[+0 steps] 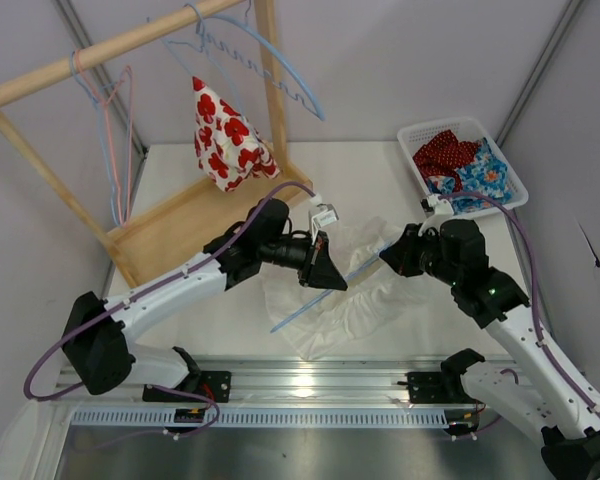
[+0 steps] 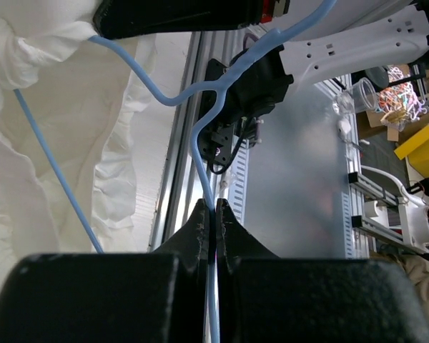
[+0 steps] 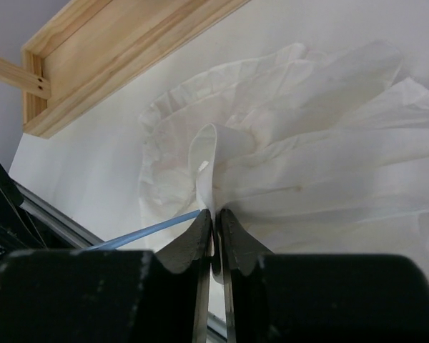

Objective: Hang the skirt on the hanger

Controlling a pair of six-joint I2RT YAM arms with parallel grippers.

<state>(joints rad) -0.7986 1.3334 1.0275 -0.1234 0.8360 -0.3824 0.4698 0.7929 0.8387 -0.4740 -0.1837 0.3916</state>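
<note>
The white skirt (image 1: 350, 290) lies crumpled on the table between my two arms. A light-blue wire hanger (image 1: 330, 288) lies slanted across it. My left gripper (image 1: 325, 268) is shut on the hanger's wire (image 2: 204, 179), which runs up from between the jaws (image 2: 214, 207) to its hook. The skirt (image 2: 50, 143) bunches over the hanger's far shoulder. My right gripper (image 1: 390, 257) is pinched on a fold of the skirt's edge (image 3: 307, 143); the jaws (image 3: 216, 213) stand almost together with cloth between them. The hanger's end (image 3: 150, 230) touches the left finger.
A wooden clothes rack (image 1: 180, 215) stands at the back left, with a red-flowered garment (image 1: 225, 135) hanging on it and spare hangers (image 1: 115, 120) on its rail. A white basket (image 1: 508, 160) of coloured clothes sits at the back right. The metal rail runs along the near edge.
</note>
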